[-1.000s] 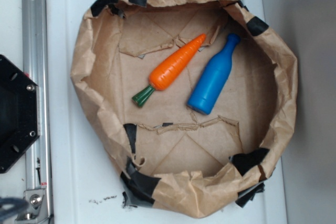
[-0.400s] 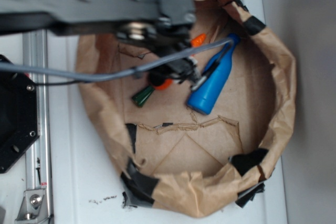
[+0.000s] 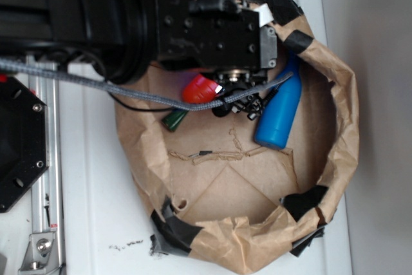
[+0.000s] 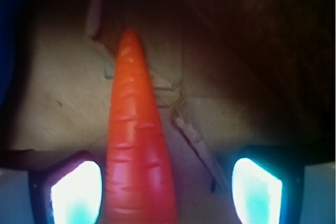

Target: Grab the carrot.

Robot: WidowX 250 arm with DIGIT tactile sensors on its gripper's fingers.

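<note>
The carrot (image 3: 201, 88) is largely hidden in the exterior view: only a reddish-orange stretch of its body and the dark green stem end at about 7 o'clock of it are seen below the black arm (image 3: 129, 14), which covers the upper left of the picture and the tapered tip. The paper-lined basket (image 3: 341, 127) is cut off behind the arm at 11 o'clock, and its taped rim is only partly seen there. The blue bottle (image 3: 280, 117) is crossed at its neck by a grey braided cable (image 3: 129, 93). In the wrist view the bottle is reduced to a dark blue blur at the left edge, and the carrot's stem end is cut off by the bottom edge.

Compared with a second ago, when no arm was over the basket, the arm is now spread over the carrot. The basket's left wall looks bent inward, and the bottle now lies further right and more upright.

In the wrist view the carrot's long axis runs toward 12 o'clock, tip farthest from the camera. The gripper (image 4: 167, 192) is held wide, the carrot lying between the two glowing fingertips (image 4: 76, 192), just beside the left one and apart from the right; contact cannot be told.
</note>
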